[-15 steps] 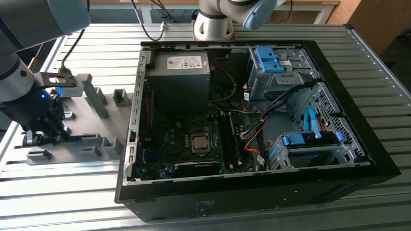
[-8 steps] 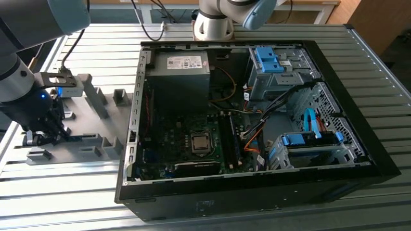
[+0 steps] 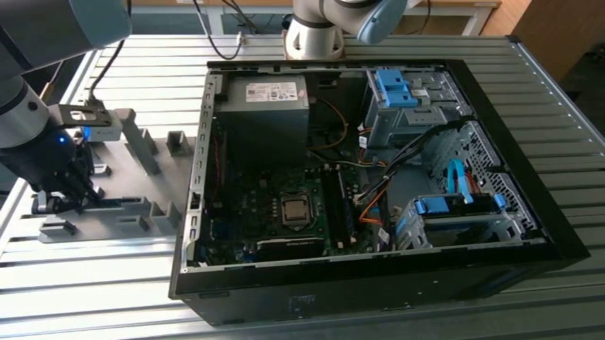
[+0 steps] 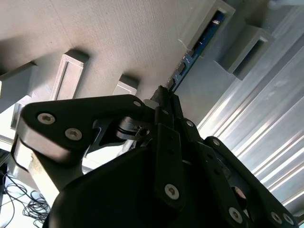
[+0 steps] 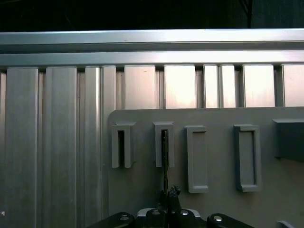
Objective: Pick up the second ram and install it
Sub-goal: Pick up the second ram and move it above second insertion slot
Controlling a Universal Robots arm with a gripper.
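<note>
The second ram (image 4: 192, 52) is a thin blue stick standing on edge in a slot of the grey holder plate (image 4: 118, 33). Edge-on in the first wrist view, the second ram (image 5: 165, 156) runs from a slot block down to my fingertips. My gripper (image 5: 168, 194) is shut on the stick's near end, with the fingers (image 4: 161, 97) pinched together around it. In the exterior view my gripper (image 3: 59, 202) hangs low over the grey holder plate (image 3: 142, 202), at that view's left, beside the open computer case (image 3: 378, 163).
The case lies open with its motherboard (image 3: 293, 212), memory slots (image 3: 338, 205), power supply (image 3: 263, 106), blue drive brackets (image 3: 395, 88) and cables inside. Grey holder blocks (image 3: 142, 145) rise from the plate. A ribbed metal table (image 3: 95, 283) lies under everything.
</note>
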